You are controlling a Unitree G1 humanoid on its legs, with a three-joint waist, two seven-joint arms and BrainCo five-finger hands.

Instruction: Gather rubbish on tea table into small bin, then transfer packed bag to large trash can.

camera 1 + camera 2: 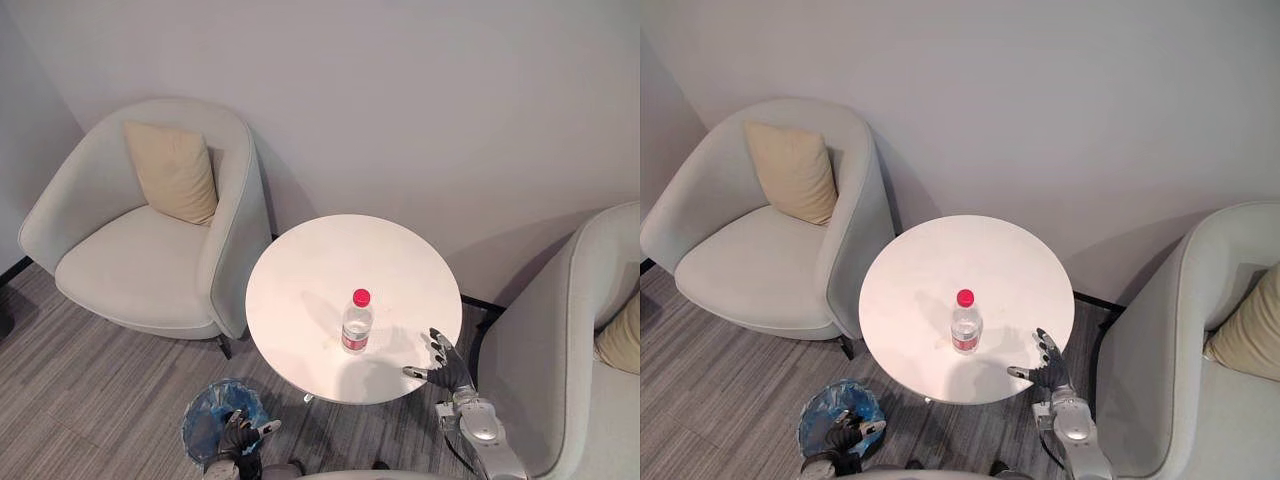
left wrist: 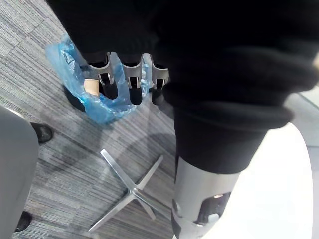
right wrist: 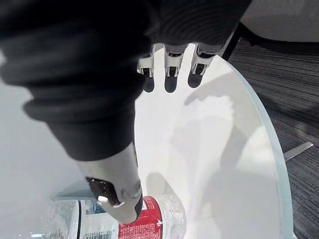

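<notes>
The bottle [image 1: 356, 322] stands upright near the table's [image 1: 300, 270] front edge. The right hand [image 1: 443, 365] is just right of it, fingers spread, apart from it. The left hand [image 1: 240, 437], seemingly relaxed, hangs over the floor bin [image 1: 205, 415].

Lit brightly and evenly from overhead, without hard glare on the pale grey wall [image 1: 450, 100]. Soft, wide shadow on that wall behind the light grey cushioned armchair [image 1: 150, 250] beyond the left edge of the round white worktop [image 1: 330, 260]. Dim grey patch at the worktop's near edge, between the clear plastic bottle with a red cap [image 1: 356, 322] and the right hand [image 1: 445, 365]. Washed out to plain white along the worktop's rim in the left wrist view. Darker shadows under the fingers [image 3: 171, 60] in the right wrist view.
</notes>
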